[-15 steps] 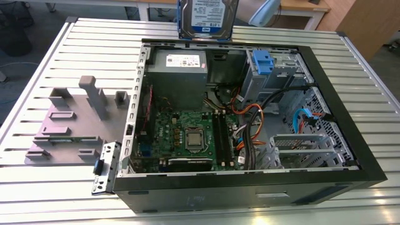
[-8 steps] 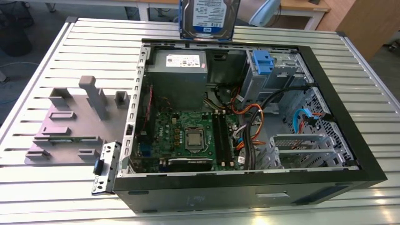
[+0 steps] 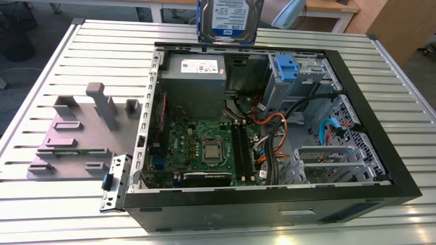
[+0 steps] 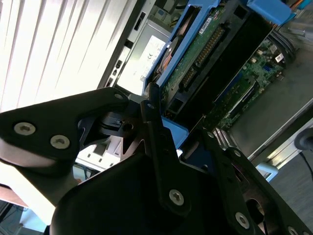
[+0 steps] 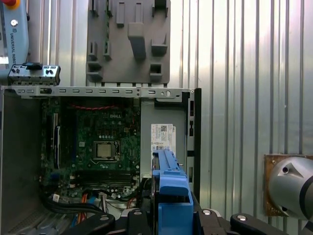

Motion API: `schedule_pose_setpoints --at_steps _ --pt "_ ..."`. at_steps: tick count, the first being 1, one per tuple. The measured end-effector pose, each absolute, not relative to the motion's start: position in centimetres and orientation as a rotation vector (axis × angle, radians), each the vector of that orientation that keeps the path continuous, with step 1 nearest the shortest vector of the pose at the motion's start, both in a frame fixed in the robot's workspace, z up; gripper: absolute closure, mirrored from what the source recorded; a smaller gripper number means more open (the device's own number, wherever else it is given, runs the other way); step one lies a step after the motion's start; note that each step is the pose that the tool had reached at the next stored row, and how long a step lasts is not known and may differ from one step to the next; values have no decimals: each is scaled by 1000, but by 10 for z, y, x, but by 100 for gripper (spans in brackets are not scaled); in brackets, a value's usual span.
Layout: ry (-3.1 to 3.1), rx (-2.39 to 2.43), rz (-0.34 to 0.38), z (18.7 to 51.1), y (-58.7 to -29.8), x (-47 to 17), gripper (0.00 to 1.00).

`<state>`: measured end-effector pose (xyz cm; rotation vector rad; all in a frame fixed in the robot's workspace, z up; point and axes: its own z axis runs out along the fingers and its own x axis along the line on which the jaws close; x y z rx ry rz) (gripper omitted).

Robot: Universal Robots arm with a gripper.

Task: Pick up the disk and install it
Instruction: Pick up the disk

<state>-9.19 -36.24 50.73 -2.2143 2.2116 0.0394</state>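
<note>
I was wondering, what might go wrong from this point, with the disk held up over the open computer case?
1. The gripper holds the disk above the open case; a slip could drop it onto the power supply or the motherboard.
2. Loose cables lie beside the drive cage and may snag the disk on entry.

Light is glaring off the table [image 4: 44,49], bleaching its ribs white in the second wrist view. Shadow is pooling inside the case [image 3: 272,201] while the disk [image 3: 230,18] is catching light.
</note>
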Motion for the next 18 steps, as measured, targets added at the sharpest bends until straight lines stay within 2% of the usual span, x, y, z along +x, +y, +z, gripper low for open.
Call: schedule_pose_setpoints --at_steps 18 --pt "2212 -2214 39 507 -362 -85 63"
